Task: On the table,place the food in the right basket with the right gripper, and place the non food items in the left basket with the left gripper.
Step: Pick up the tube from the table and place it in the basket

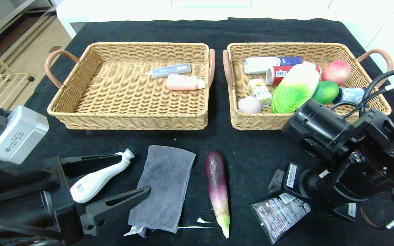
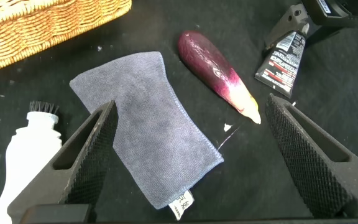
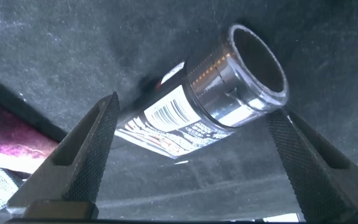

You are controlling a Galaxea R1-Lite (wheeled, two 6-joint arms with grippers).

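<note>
**Sorting run: both pincers spread wide, four items loose on the tabletop**

Loose items, front of the black tabletop [image 1: 251, 143]: a white brush [image 1: 96, 177] with dark bristles, a grey cloth [image 1: 164, 186], a purple shoot-shaped vegetable [image 1: 217, 191] with a pale tip, and a black packet [image 1: 279, 213] with white print. Cloth lies just beside the brush; the vegetable lies beside the cloth, apart from it; the packet lies further toward the robot's right, partly under the right arm.

Left pincer [image 1: 115, 181]: jaws wide apart, holding nothing, well above the brush, which lies between the two fingers in the head view. Left wrist view shows the cloth [image 2: 145, 124] between the fingers, the brush [image 2: 27, 152] at one side, the vegetable [image 2: 219, 74] beyond.

Right pincer [image 3: 191, 155]: jaws wide apart, nothing gripped. Right wrist view shows the packet [image 3: 166, 127] on the tabletop between the fingers (a shiny cylindrical part sits in front of it; cannot tell what it is).

Left basket [image 1: 128, 119]: a grey flat case [image 1: 171, 70] and a pink bottle [image 1: 185, 82], near each other at the far right corner.

Right basket [image 1: 248, 121]: a cabbage [image 1: 296, 89], a green mango [image 1: 325, 91], a red-pink peach [image 1: 336, 71], a red can [image 1: 277, 74], a white-and-blue tube [image 1: 272, 64], a small yellow-white box [image 1: 259, 90], a pink ball-like item [image 1: 249, 105].
</note>
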